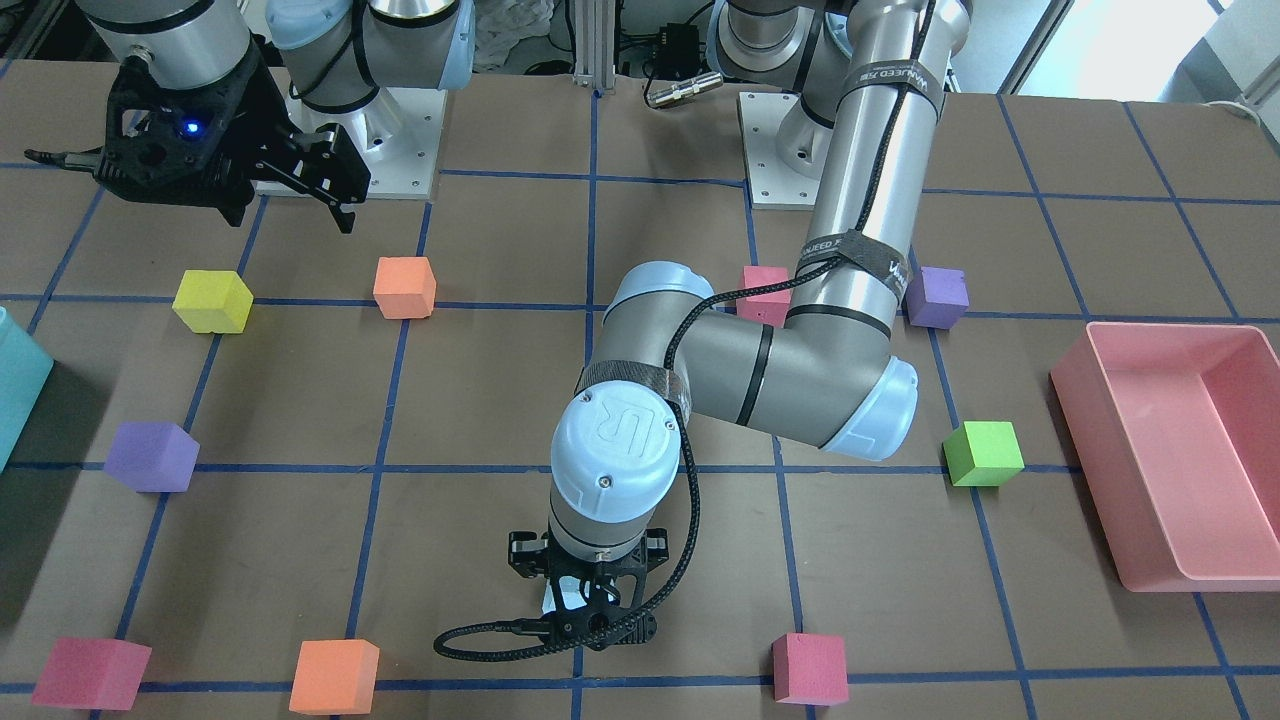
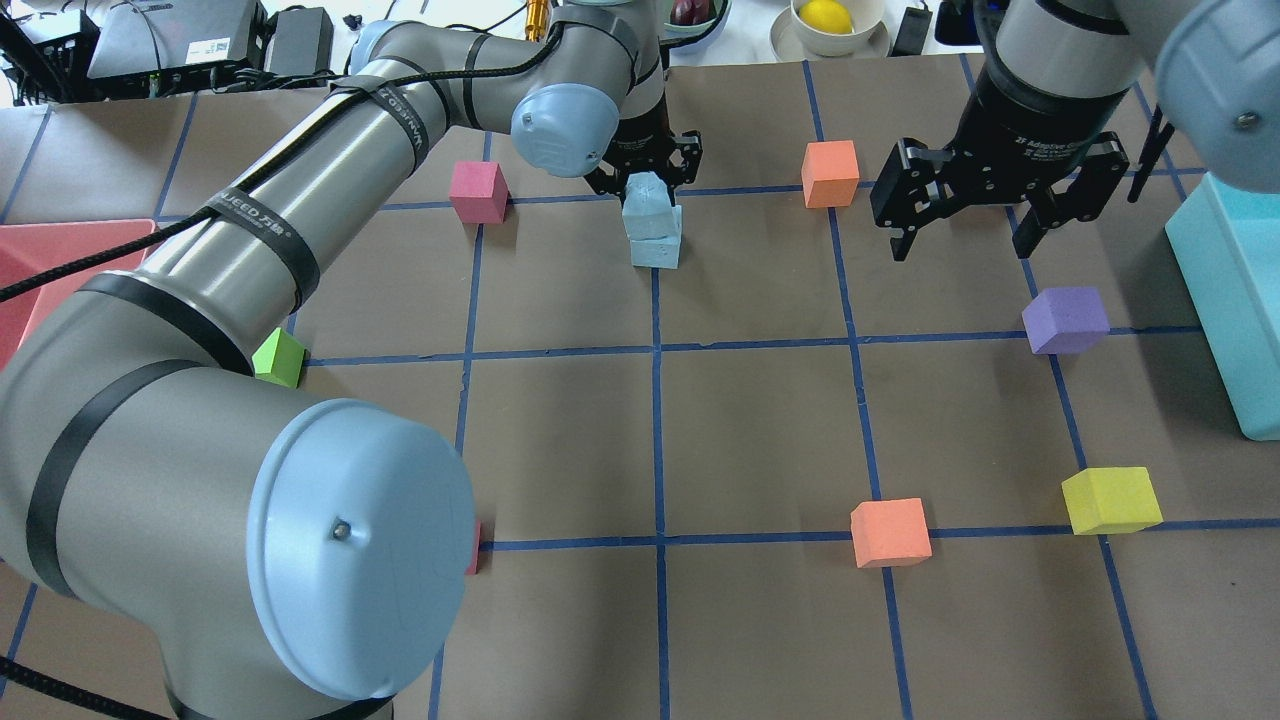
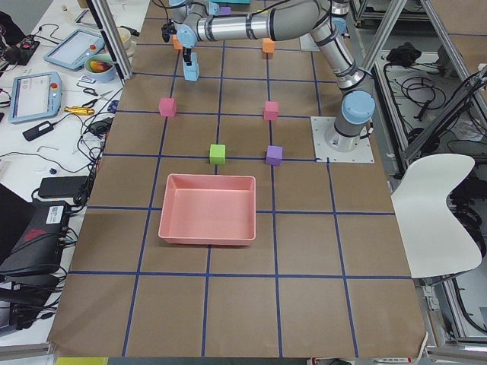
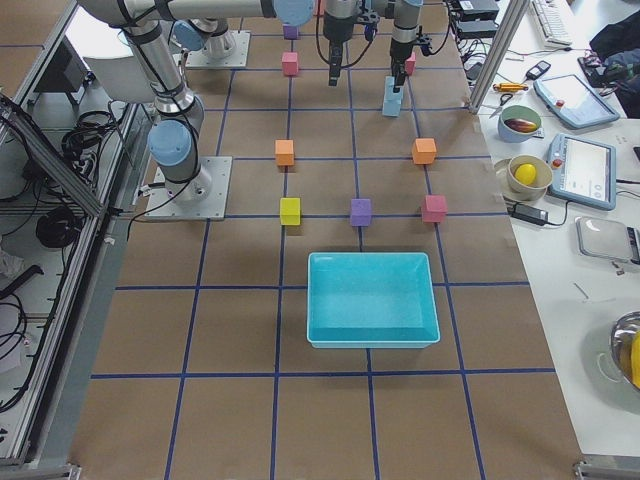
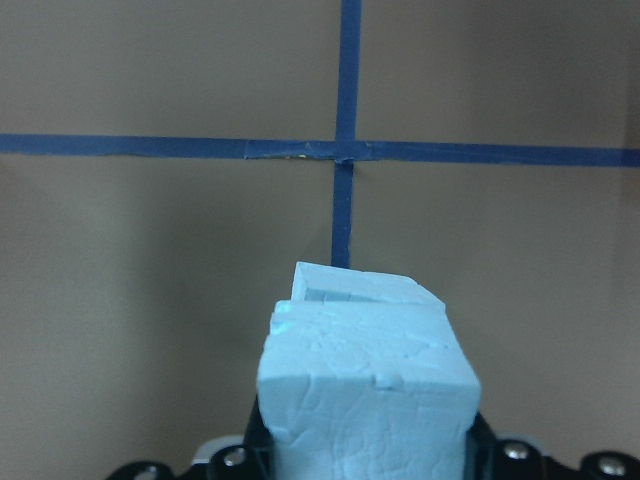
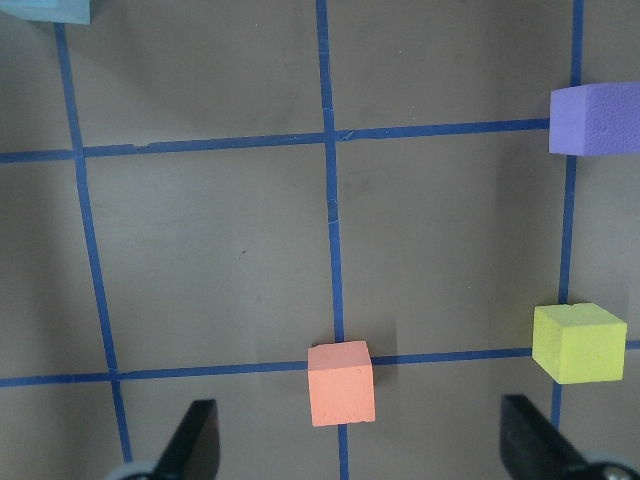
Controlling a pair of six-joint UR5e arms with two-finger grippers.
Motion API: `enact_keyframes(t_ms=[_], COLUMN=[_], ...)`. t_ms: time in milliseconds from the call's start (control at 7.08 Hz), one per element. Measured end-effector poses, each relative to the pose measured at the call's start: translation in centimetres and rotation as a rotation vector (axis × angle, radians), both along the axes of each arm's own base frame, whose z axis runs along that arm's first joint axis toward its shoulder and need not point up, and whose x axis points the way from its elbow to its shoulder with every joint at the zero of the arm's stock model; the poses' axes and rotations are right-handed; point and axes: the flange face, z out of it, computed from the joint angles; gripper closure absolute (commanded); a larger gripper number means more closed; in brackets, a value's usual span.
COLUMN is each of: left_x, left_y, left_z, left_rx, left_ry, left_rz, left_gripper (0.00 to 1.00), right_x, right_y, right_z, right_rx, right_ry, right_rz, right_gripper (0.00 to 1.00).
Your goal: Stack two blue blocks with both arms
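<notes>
Your left arm [image 2: 300, 210] and right arm [image 2: 1060, 40] are silver-grey tubes with pale blue joint caps. On the left arm, black straps [image 2: 265, 235] with white lettering pin a braided black cable [image 1: 696, 500]. 1 cap [image 1: 612, 440] bears an embossed UR logo and 3 small screws. The right gripper [image 2: 962, 245] is black, with a blue light [image 1: 190, 127].

Two pale sky-blue foam cubes [image 2: 655, 245], an orange foam cube [image 2: 889, 532], a yellow foam cube [image 2: 1110, 500], a pink plastic tray [image 1: 1180, 440] and a teal plastic bin [image 2: 1235, 290] dot the brown surface [image 2: 760, 440] gridded in dark blue tape.
</notes>
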Motion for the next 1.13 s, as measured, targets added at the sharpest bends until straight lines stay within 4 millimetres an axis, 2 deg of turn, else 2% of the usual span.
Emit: enact_keyframes(t_ms=[283, 424, 565, 1130], left_x=[-0.2, -0.5, -0.9, -1.1], left_y=[0.0, 0.2, 0.4, 0.5], left_z=[-0.3, -0.5, -0.6, -1.0], left_rx=[0.004, 0.006, 0.006, 0.005], left_ry=[-0.001, -0.001, -0.003, -0.015], left_rz=[0.01, 0.01, 0.007, -0.008], left_gripper=[1.0, 0.89, 0.01, 0.0], right_x=[0.1, 0.1, 0.1, 0.2], right_y=[0.6, 0.7, 0.8, 0.8], right_z=[0.2, 0.2, 0.3, 0.3], right_rx=[-0.005, -0.006, -0.006, -0.007], right_ry=[0.0, 0.0, 0.0, 0.0], right_rz=[-0.003, -0.003, -0.002, 0.004], right_gripper=[0.0, 0.0, 0.0, 0.0])
